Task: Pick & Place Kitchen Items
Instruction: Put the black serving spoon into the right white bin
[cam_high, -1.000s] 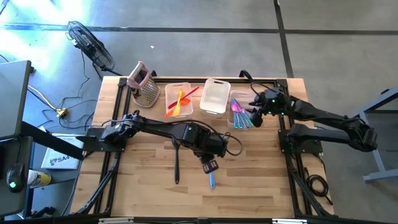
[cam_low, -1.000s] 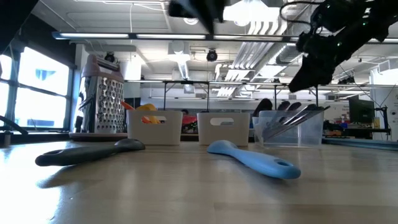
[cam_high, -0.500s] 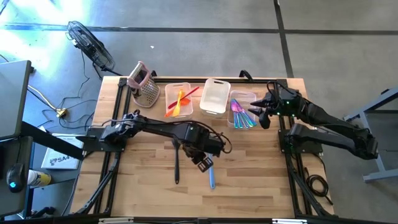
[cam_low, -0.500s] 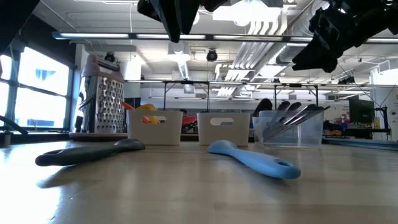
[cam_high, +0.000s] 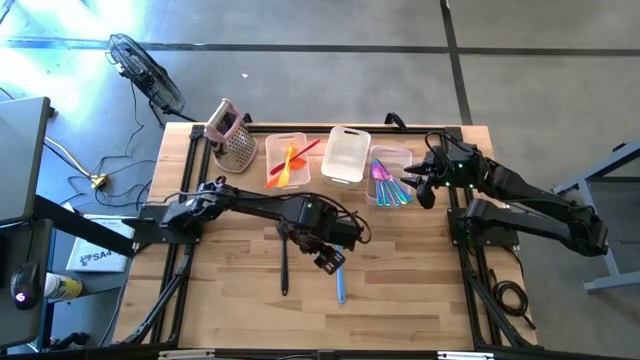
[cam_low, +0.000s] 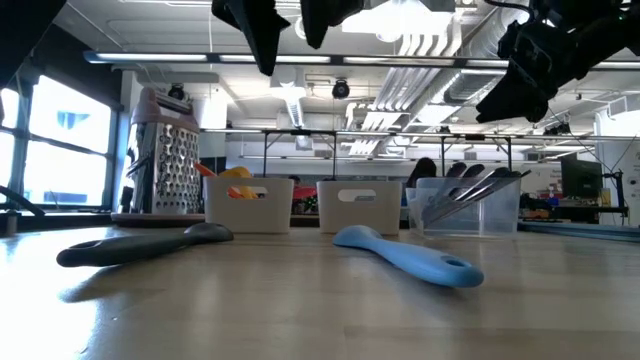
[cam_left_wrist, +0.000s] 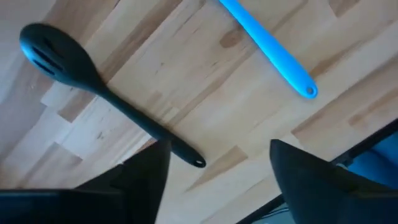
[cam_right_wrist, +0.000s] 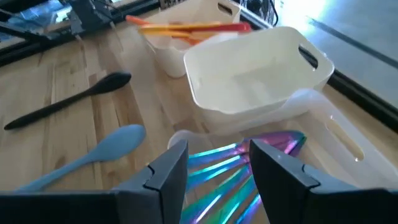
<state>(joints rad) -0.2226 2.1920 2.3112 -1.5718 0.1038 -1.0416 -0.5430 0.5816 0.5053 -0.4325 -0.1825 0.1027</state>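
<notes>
A dark slotted spoon (cam_high: 284, 262) (cam_left_wrist: 93, 87) and a blue spoon (cam_high: 340, 285) (cam_left_wrist: 267, 43) lie flat on the wooden table, side by side. My left gripper (cam_high: 328, 258) (cam_low: 290, 22) hangs open above them, pointing down, over the space between their handles, with nothing between its fingers. Several purple and shimmering utensils (cam_high: 385, 185) (cam_right_wrist: 230, 162) lie in the right clear bin (cam_high: 395, 152). My right gripper (cam_high: 420, 190) (cam_right_wrist: 217, 171) is open and empty just beyond that bin's right side, raised and slanting down toward it.
Orange, red and yellow utensils (cam_high: 290, 160) lie in the left bin (cam_high: 270, 140). The middle white bin (cam_high: 345, 155) holds nothing. A metal grater with a pink handle (cam_high: 232, 135) stands at the far left corner. Bare wood lies along the near edge.
My left gripper has rolled about its downward axis and opened its fingers, staying over the two spoons. My right gripper has drawn back from over the right bin toward the table's right edge and risen a little. Both spoons have kept still.
</notes>
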